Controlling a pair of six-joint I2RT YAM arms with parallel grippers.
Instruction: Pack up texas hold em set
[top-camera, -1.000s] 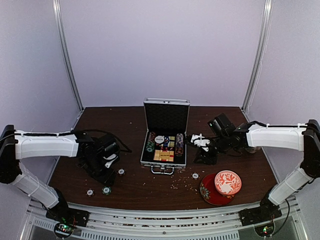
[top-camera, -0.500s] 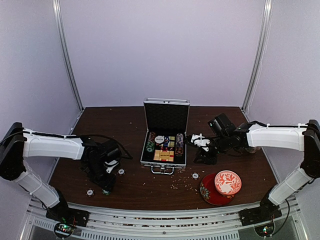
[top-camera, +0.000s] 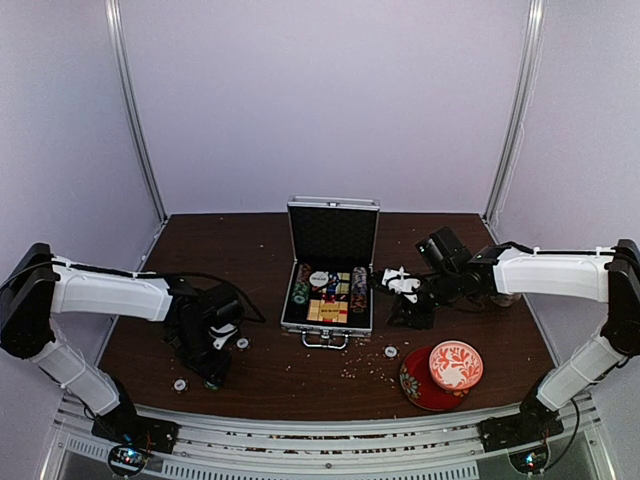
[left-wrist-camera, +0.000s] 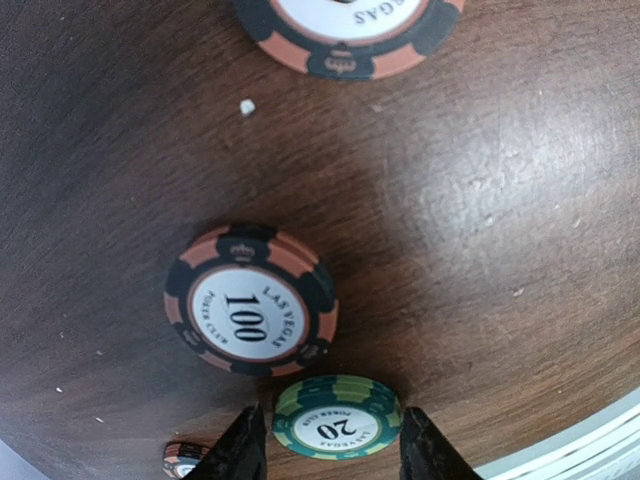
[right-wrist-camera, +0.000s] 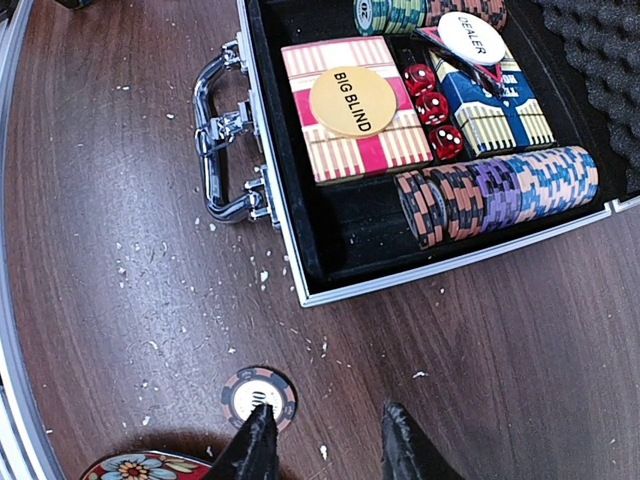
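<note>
The silver briefcase (top-camera: 331, 205) stands open mid-table, with chip rows, card boxes and red dice (right-wrist-camera: 432, 108) inside; its handle (right-wrist-camera: 215, 140) faces the near edge. My left gripper (top-camera: 212, 373) is open, low over the table, its fingertips (left-wrist-camera: 245, 445) straddling a green 20 chip (left-wrist-camera: 338, 416). A dark-and-salmon 100 chip (left-wrist-camera: 250, 313) lies just beyond it, and another (left-wrist-camera: 350, 35) farther on. My right gripper (top-camera: 410, 318) is open and empty, right of the case, above bare table (right-wrist-camera: 325, 445). A dark chip (right-wrist-camera: 258, 397) lies by its left fingertip.
A red-and-white bowl (top-camera: 456, 364) on a red saucer (top-camera: 418, 385) stands at the near right. Loose chips lie at the near left (top-camera: 180, 384), left of the case (top-camera: 243, 343) and near the saucer (top-camera: 391, 351). White crumbs litter the table. The table's near edge shows in the left wrist view (left-wrist-camera: 580, 440).
My left gripper has moved towards the near edge and down, over the green chip. The right arm has not moved.
</note>
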